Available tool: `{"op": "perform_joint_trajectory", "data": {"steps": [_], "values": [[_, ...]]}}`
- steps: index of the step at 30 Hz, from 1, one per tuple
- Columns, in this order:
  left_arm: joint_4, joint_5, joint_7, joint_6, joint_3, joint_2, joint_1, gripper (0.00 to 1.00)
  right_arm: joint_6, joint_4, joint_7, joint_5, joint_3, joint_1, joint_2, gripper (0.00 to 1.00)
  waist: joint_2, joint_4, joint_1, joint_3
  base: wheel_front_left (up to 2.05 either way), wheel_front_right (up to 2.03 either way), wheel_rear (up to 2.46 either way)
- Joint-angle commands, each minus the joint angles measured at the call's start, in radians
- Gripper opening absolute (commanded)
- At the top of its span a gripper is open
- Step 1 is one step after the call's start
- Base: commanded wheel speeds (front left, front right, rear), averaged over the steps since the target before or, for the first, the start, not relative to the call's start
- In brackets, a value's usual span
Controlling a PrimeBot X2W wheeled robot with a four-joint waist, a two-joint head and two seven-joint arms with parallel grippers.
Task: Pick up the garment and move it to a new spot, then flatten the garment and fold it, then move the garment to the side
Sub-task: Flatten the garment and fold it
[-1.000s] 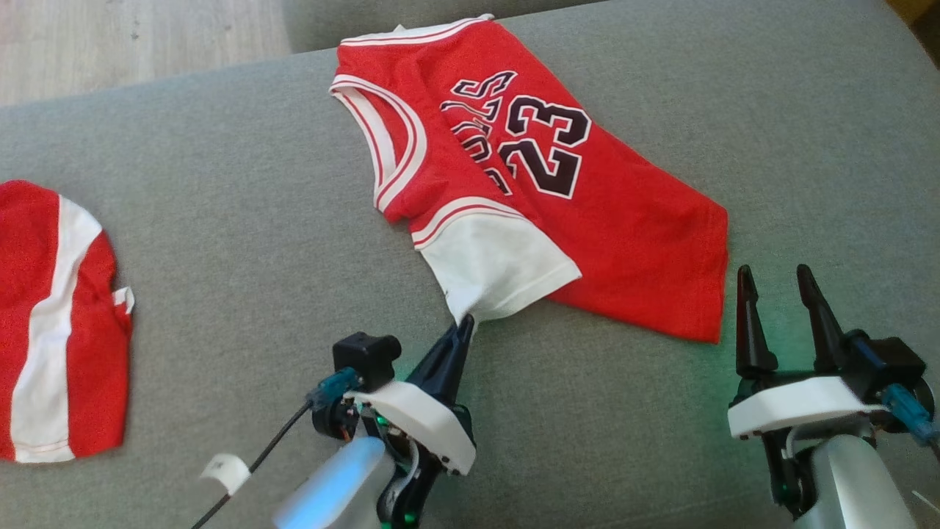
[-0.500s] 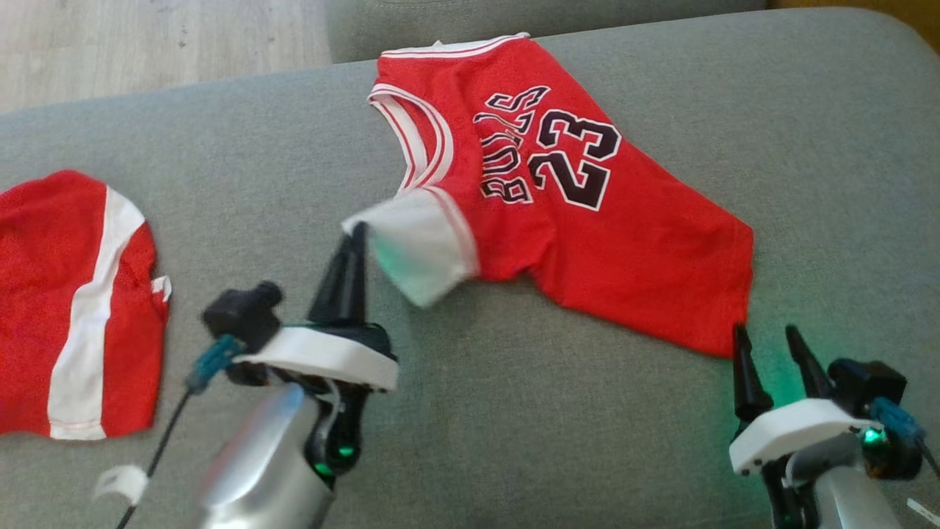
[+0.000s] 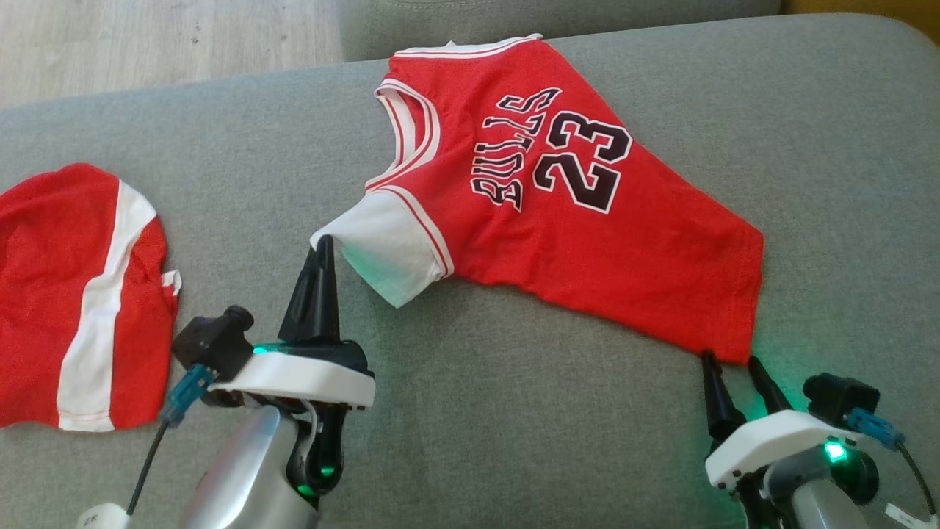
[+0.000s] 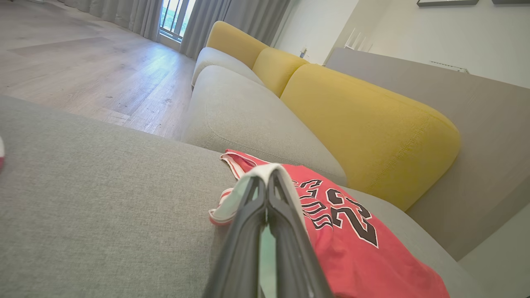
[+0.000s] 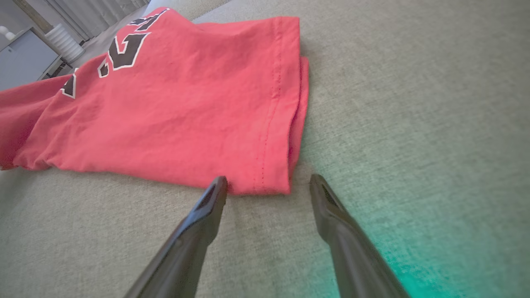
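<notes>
**A:** What do we see farthest left?

**B:** At nine o'clock on our sofa (image 3: 514, 411) lies a striped cloth (image 3: 73, 294), red with one white band. It is well apart from the jersey.

**A:** Then our left gripper?

**B:** Our left gripper (image 3: 323, 246) stands at seven o'clock. Its jaws are pressed tight together on the edge of the white sleeve (image 3: 385, 253). From the wrist, we see that edge wrapped over both fingertips (image 4: 275, 178).

**A:** And where is the jersey?

**B:** The jersey (image 3: 573, 242) lies on the seat, from the middle across to the right. From the pinched sleeve it runs off toward two o'clock. The collar points to eleven o'clock and the hem to four o'clock, with "BULLS 23" facing up. The red body lies mostly flat.

**A:** Our right gripper?

**B:** Our right gripper (image 3: 731, 360) is at five o'clock. Its jaws stand wide apart with nothing in them. The near hem corner sits at twelve o'clock from it, just between the two tips. We cannot tell whether they touch the fabric.
</notes>
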Motion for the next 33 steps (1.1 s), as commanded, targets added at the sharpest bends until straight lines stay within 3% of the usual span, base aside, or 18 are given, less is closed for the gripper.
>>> {"op": "perform_joint_trajectory", "data": {"steps": [1,7,8,9,10,21,27,33], "values": [[-0.034,0.012,-0.009,-0.003,0.040,0.004,-0.018,0.00,0.007,-0.005,0.010,0.010,0.043,-0.027,-0.003,1.00,0.0000,0.002,0.0001,0.001,0.00,0.00,0.00],[-0.031,0.034,-0.009,-0.013,0.067,-0.008,-0.014,0.00,0.007,0.016,0.023,0.031,0.074,-0.042,-0.003,1.00,0.0000,0.006,0.0001,0.004,0.00,0.00,0.00],[-0.030,0.038,-0.009,-0.014,0.072,-0.009,-0.013,0.00,0.007,0.019,0.025,0.034,0.078,-0.044,-0.003,0.64,0.0000,0.007,0.0001,0.004,0.00,0.00,0.00],[-0.030,0.041,-0.009,-0.016,0.077,-0.011,-0.013,0.00,0.007,0.022,0.026,0.036,0.082,-0.046,-0.003,0.19,0.0000,0.007,0.0001,0.005,0.00,0.00,0.00],[-0.030,0.044,-0.009,-0.017,0.082,-0.012,-0.014,0.00,0.007,0.023,0.025,0.037,0.085,-0.047,-0.003,0.00,0.0000,0.008,0.0001,0.006,0.00,0.00,0.00],[-0.033,0.069,-0.009,-0.028,0.147,-0.015,-0.003,0.00,0.007,-0.040,-0.035,-0.010,0.080,-0.075,-0.003,0.00,0.0000,0.003,0.0001,-0.006,0.00,0.00,0.00],[-0.059,0.067,-0.009,-0.034,0.195,-0.008,-0.005,0.00,0.007,-0.177,-0.051,-0.077,0.070,-0.108,-0.003,0.00,0.0000,-0.003,0.0001,-0.029,0.00,0.00,0.00],[-0.091,0.068,-0.009,-0.036,0.231,0.027,-0.039,0.00,0.007,-0.358,-0.017,-0.133,0.032,-0.171,-0.044,0.00,0.0000,-0.003,0.0001,-0.060,0.00,0.00,0.00]]}}
